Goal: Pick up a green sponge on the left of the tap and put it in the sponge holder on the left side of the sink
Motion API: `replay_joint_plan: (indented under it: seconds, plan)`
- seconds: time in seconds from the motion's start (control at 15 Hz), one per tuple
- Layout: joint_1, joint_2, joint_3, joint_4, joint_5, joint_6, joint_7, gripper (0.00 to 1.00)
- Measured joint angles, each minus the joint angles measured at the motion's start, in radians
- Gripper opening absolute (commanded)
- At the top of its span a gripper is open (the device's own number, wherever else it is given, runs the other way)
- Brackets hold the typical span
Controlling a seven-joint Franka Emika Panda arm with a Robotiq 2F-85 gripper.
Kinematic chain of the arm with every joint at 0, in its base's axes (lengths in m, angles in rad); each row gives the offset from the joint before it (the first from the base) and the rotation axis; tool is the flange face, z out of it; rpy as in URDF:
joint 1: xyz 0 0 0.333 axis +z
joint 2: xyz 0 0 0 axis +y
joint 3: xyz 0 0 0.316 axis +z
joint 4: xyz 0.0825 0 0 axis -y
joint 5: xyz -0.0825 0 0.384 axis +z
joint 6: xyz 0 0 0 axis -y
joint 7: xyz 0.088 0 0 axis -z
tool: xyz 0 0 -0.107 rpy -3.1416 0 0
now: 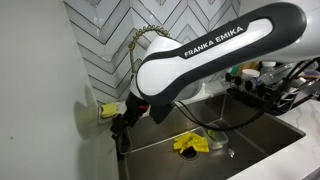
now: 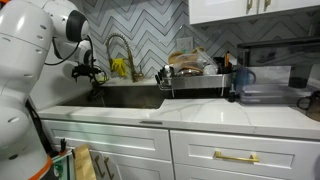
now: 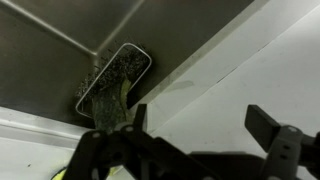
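The green sponge (image 1: 108, 108) sits at the left end of the sink against the white wall. In the wrist view a greenish speckled sponge (image 3: 112, 80) lies inside the white-rimmed sponge holder (image 3: 140, 52), which hangs on the sink's wall. My gripper (image 3: 200, 118) is open and empty, with both fingers apart over the white counter beside the holder. In both exterior views the gripper (image 1: 124, 130) (image 2: 93, 80) hangs just beside the sponge, left of the tap (image 2: 120, 50).
Yellow gloves (image 1: 190, 143) lie in the steel sink basin (image 1: 260, 145). A dish rack (image 2: 195, 78) with dishes stands on the counter past the sink. The herringbone tiled wall (image 1: 110, 40) is close behind the gripper.
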Motion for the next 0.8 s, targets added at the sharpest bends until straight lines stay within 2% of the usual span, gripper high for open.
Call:
replay_joint_plan:
  seconds: [0.47,0.8]
  plan:
    - [0.005,-0.135,-0.046,-0.001,0.008,-0.169,-0.006,1.0]
    - [0.035,-0.209,-0.102,-0.003,0.001,-0.205,-0.017,1.0]
